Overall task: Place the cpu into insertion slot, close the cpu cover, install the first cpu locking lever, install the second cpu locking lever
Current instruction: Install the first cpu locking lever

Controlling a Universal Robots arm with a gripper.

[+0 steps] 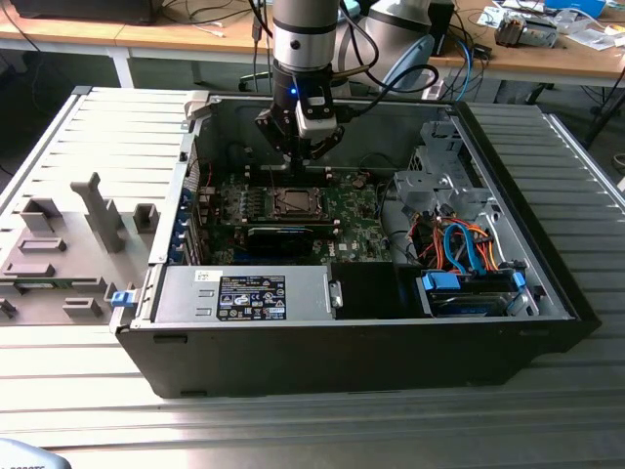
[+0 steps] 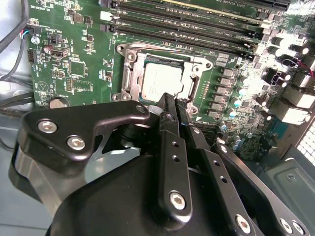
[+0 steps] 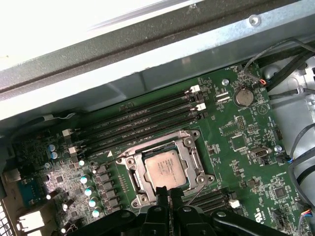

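Note:
The cpu (image 3: 165, 168) lies flat in the insertion slot (image 1: 291, 202) on the green motherboard (image 3: 236, 142); its silvery top also shows in the second wrist view (image 2: 161, 81). The cpu cover (image 3: 134, 173), a silver frame plate, lies down around the chip, which shows through its square window (image 2: 129, 73). My gripper (image 3: 169, 192) hangs just above the socket's edge nearest the wrist, fingertips (image 2: 169, 104) nearly closed, most likely with something thin between them. In the exterior view the gripper (image 1: 298, 149) is inside the open computer case, over the back of the board.
Long black memory slots (image 3: 142, 120) run beside the socket. The case's metal wall (image 3: 147, 59) stands close behind them. A power supply (image 1: 244, 293) fills the case front, with drive bays and orange and blue cables (image 1: 459, 244) at the exterior view's right. Grey fixtures (image 1: 93, 210) stand outside at the left.

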